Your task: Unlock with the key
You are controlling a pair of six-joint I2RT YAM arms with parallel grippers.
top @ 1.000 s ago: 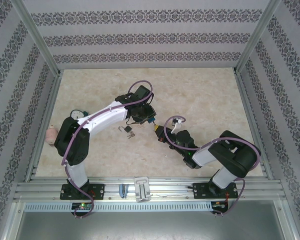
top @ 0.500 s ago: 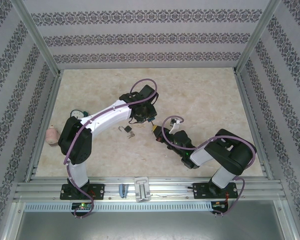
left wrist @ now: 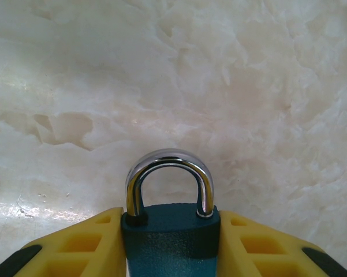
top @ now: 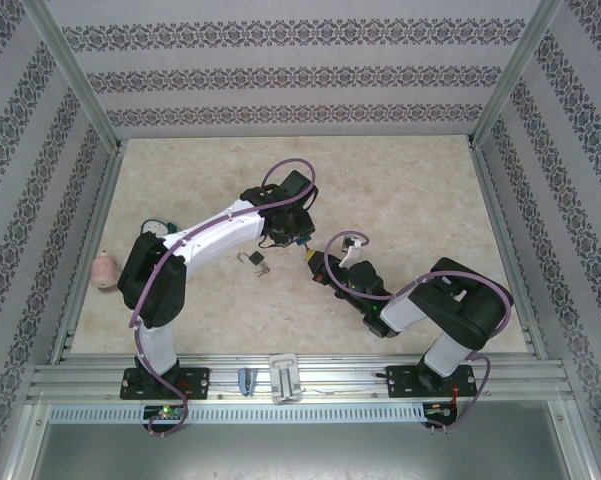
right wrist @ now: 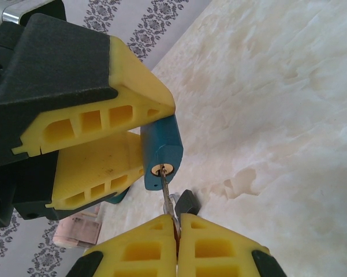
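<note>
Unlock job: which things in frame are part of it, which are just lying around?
In the job:
- teal padlock, clamped in left gripper
- key, pinched in right gripper, tip at the keyhole

Lying about:
- small dark metal piece on the table
- pink object at the left edge
- blue item and white clamp on the front rail

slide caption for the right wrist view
Right hand holds the key, its tip at the keyhole of the teal padlock gripped by the left hand.

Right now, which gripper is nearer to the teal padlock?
Left. The left gripper is shut on the padlock; the right gripper is apart from it, holding the key with the tip at the keyhole.
</note>
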